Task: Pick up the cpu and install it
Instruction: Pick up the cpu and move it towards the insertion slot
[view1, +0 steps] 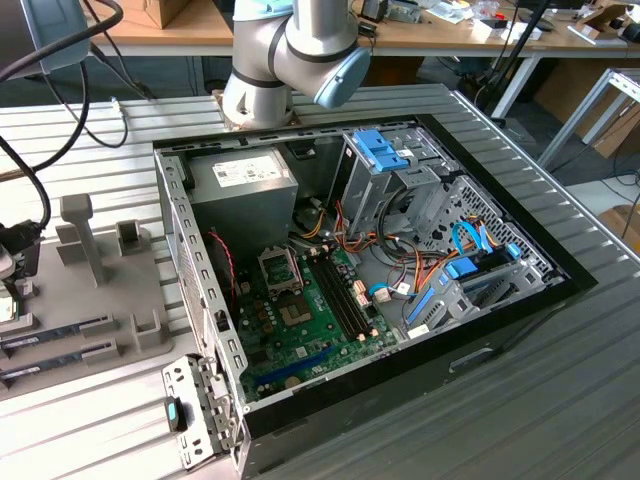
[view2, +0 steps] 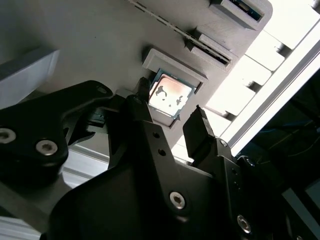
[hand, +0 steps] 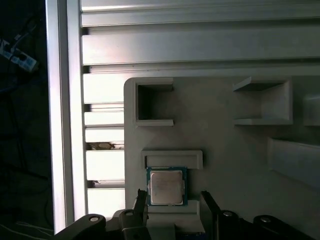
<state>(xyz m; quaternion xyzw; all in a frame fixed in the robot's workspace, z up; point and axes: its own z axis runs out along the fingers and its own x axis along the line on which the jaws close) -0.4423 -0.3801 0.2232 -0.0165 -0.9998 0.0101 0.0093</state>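
The cpu (hand: 166, 186) is a small square chip with a silver top and a thin green edge. It lies flat in a shallow pocket of the grey holder tray (hand: 225, 145). My gripper (hand: 174, 198) hangs just above it, open, with one dark finger (hand: 140, 199) on each side of the chip and a gap to both. The second wrist view shows the cpu (view2: 171, 95) between the same fingertips (view2: 198, 120) of my gripper (view2: 170, 107), with nothing held. In the exterior view the tray (view1: 100, 320) lies at the left, beside the open computer case (view1: 400, 250).
Inside the case the green motherboard (view1: 310, 320) lies flat with its cpu socket (view1: 295, 310), next to a power supply (view1: 245, 175), drive cages and loose cables. Long memory sticks (view1: 60, 330) rest in tray slots. The arm's base (view1: 290, 50) stands behind the case.
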